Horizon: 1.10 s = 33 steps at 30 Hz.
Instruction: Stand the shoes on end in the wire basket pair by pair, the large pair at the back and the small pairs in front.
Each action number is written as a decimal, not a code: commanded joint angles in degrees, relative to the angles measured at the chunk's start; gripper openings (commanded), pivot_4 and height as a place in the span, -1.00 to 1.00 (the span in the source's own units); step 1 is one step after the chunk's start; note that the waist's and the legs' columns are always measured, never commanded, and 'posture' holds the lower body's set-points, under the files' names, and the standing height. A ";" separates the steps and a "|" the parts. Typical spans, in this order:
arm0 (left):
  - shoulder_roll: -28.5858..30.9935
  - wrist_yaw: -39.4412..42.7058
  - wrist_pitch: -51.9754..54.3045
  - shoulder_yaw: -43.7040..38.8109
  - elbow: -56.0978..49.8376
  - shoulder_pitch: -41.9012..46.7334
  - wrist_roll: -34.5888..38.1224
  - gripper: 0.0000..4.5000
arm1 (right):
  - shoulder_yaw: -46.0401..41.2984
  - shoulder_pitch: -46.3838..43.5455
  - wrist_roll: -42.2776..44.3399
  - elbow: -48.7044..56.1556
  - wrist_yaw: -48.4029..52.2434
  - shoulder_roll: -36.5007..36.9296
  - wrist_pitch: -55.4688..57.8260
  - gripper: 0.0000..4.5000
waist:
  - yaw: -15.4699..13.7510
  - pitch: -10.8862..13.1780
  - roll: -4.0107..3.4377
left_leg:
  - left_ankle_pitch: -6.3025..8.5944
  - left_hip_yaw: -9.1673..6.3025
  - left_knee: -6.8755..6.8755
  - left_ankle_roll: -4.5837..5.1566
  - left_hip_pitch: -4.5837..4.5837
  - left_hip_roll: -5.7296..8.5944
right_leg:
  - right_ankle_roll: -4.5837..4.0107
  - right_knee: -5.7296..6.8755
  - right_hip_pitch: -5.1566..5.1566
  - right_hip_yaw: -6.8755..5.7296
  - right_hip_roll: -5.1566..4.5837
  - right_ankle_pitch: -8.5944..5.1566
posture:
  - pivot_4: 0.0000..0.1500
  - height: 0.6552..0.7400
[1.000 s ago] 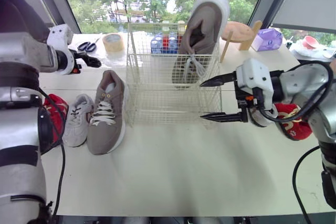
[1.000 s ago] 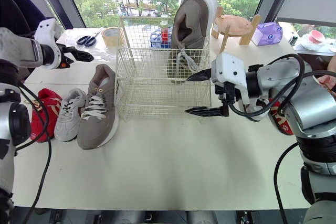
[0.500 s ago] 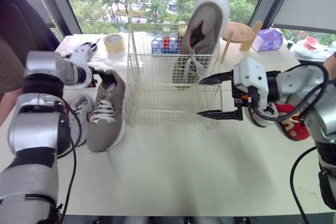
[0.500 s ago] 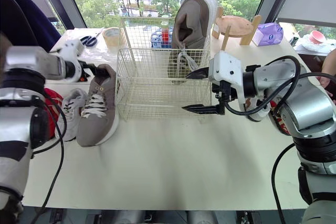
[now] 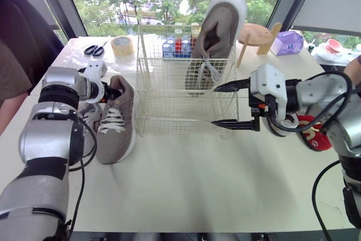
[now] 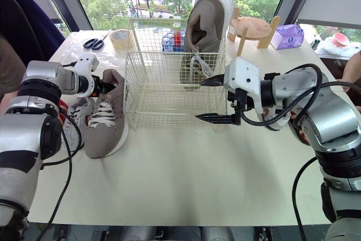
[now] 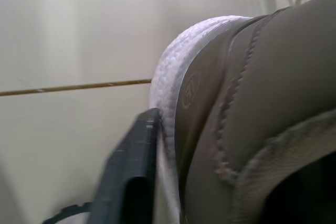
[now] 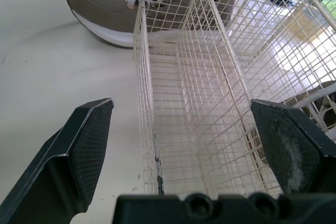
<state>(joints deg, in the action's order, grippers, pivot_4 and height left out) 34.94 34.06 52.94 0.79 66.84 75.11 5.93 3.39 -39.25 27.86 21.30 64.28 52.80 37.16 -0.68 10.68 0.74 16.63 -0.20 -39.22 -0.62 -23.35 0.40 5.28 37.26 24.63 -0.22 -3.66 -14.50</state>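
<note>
One large grey shoe [image 5: 217, 32] stands on end at the back right of the wire basket [image 5: 169, 97]. Its mate, a grey shoe [image 5: 115, 125], lies flat on the table left of the basket. My left gripper [image 5: 109, 91] is at that shoe's heel; in the left wrist view one finger [image 7: 128, 177] presses the white heel sole [image 7: 168, 77], shut on it. A small white shoe [image 5: 86, 118] lies beside it, partly behind my arm. My right gripper [image 5: 215, 106] hangs open at the basket's front right corner, holding nothing. A red shoe [image 5: 311, 132] lies behind it.
Scissors [image 5: 93, 50] and a tape roll [image 5: 121, 45] lie at the back left. Bottles [image 5: 177, 46] stand behind the basket, a wooden stand [image 5: 256, 35] and a purple tissue box [image 5: 289, 42] at the back right. A person's dark sleeve [image 5: 22, 43] is at the left.
My left gripper came down from the back left of the table to the lying grey shoe's heel and closed on it. The right gripper has barely moved.
</note>
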 commanded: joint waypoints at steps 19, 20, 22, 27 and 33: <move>7.82 -20.60 -23.33 -12.69 -29.59 18.80 -0.79 -0.86 | -5.26 -2.71 3.95 -1.82 -1.65 -0.44 2.28 1.00 | 0.06 0.21 0.37 | -0.02 0.01 0.01 -0.05 -0.13 -0.08 | 0.10 -0.03 0.13 0.01 -0.08 0.07 | 1.00 1.00; 6.36 -21.13 -28.68 -13.01 -31.27 18.73 -0.51 -0.86 | -6.81 -3.46 5.81 -2.20 -2.21 -0.89 3.45 1.00 | -0.12 0.21 0.37 | -0.03 0.01 0.01 -0.06 -0.13 -0.08 | 0.09 -0.03 0.14 0.01 -0.08 0.07 | 1.00 1.00; 1.91 -20.03 -34.95 -15.98 -34.18 17.94 3.88 -0.86 | -9.88 -4.97 9.14 -3.09 -3.55 -1.60 5.58 1.00 | -0.45 0.21 0.40 | -0.13 -0.01 0.01 -0.24 -0.14 -0.08 | 0.09 -0.04 0.12 0.01 -0.09 0.08 | 1.00 1.00; -7.72 -21.98 -55.36 -16.19 -37.70 12.21 4.08 -0.86 | -14.16 -4.72 11.21 -3.92 -6.21 -0.79 8.06 1.00 | -1.52 0.15 0.35 | -0.18 0.12 -0.03 -0.33 -0.11 -0.02 | 0.13 -0.15 0.04 0.04 -0.19 0.11 | 1.00 1.00; -14.97 -27.61 -71.46 -12.76 -30.18 11.08 -1.07 -0.86 | -16.68 -3.77 13.69 -1.90 -8.53 0.13 10.54 1.00 | -1.35 0.15 0.36 | -0.02 0.24 -0.03 -0.03 -0.06 -0.03 | 0.12 -0.04 0.10 0.07 -0.06 0.12 | 1.00 1.00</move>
<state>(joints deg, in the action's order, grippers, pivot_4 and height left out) 20.20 8.28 -13.10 -12.45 36.82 84.50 6.20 -10.62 -42.23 39.88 17.45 56.58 51.95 47.43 -2.02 10.83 1.09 16.61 0.04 -39.25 -0.65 -23.41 0.37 5.40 37.21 24.74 -0.15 -3.69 -14.38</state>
